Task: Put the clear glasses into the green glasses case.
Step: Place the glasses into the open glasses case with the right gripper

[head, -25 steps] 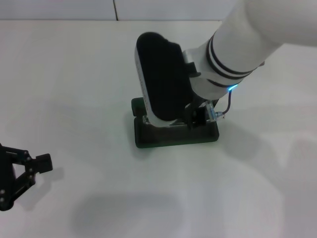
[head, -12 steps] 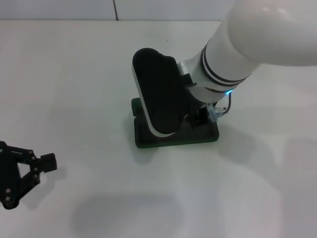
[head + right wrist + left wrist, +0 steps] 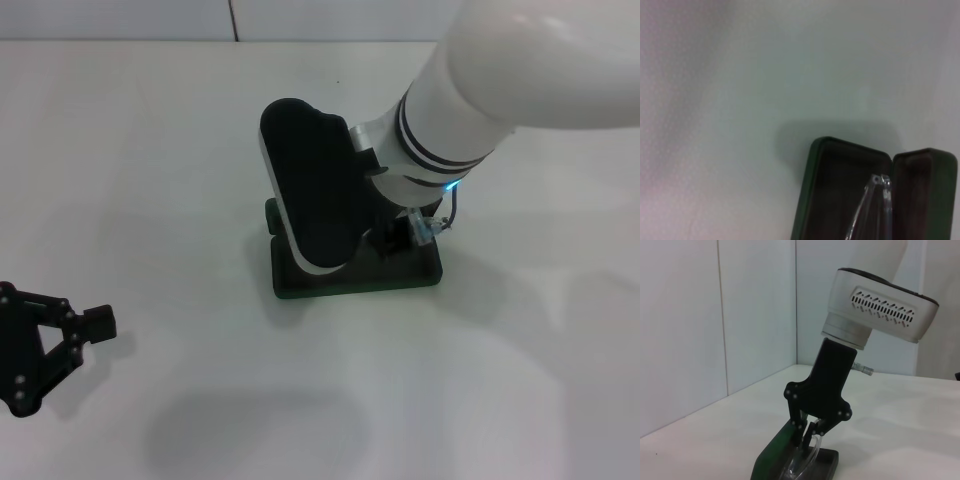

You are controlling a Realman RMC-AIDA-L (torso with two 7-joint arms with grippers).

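Note:
The green glasses case (image 3: 350, 280) lies open at the table's centre, and its dark lining (image 3: 847, 200) shows in the right wrist view. My right gripper (image 3: 807, 436) hangs at a tilt over it, shut on the clear glasses (image 3: 801, 466), whose lens dips between the raised lid (image 3: 771, 457) and the base (image 3: 827, 465). The glasses' thin clear arms (image 3: 875, 207) reach over the case interior. In the head view my right wrist (image 3: 315, 185) hides most of the glasses and the gripper. My left gripper (image 3: 60, 335) rests near the table's front left, far from the case.
The white table (image 3: 150, 150) carries nothing else that I can see. White wall panels (image 3: 715, 315) stand behind the table. My right forearm (image 3: 520, 70) crosses the back right part of the scene.
My right wrist has shifted a little to the left and lower over the case, still holding the glasses. The left gripper has crept slightly to the right.

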